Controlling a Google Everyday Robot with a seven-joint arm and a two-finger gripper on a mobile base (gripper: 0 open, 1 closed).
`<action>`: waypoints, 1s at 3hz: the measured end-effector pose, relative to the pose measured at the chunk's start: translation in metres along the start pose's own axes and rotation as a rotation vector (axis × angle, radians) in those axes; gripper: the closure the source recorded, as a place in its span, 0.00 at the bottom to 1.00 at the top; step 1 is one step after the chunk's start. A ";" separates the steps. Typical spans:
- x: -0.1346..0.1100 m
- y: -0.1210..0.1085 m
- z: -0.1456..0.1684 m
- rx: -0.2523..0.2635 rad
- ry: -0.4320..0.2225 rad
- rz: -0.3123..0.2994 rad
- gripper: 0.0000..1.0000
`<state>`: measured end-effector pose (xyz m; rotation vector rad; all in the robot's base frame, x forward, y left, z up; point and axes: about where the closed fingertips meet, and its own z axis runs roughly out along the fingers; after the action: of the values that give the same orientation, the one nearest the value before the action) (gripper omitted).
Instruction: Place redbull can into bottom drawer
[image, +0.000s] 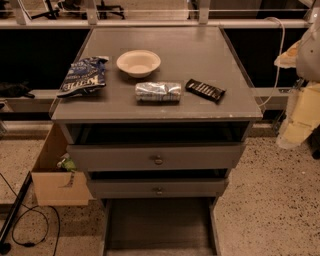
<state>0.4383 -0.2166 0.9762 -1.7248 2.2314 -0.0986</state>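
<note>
While the redbull can (158, 91) lies on its side on the cabinet top (200, 45), between Kettle chip bag (82, 76) left and candy bar (205, 90) right, near of the bowl (138, 63), the gripper (300, 117) hangs past the right edge, well apart. Open or closed: open. Bottom drawer (159, 227) stands pulled out, likely to receive the can. Reach not begun.

Silver-blue redbull can (158, 91), grey bottom drawer (159, 225), cream jaws at right edge
</note>
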 end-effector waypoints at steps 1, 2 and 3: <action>-0.001 -0.004 0.000 0.009 -0.005 -0.009 0.00; -0.012 -0.032 0.003 0.026 -0.029 -0.059 0.00; -0.032 -0.085 0.006 0.060 -0.124 -0.131 0.00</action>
<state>0.5259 -0.2084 0.9983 -1.7926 2.0075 -0.0853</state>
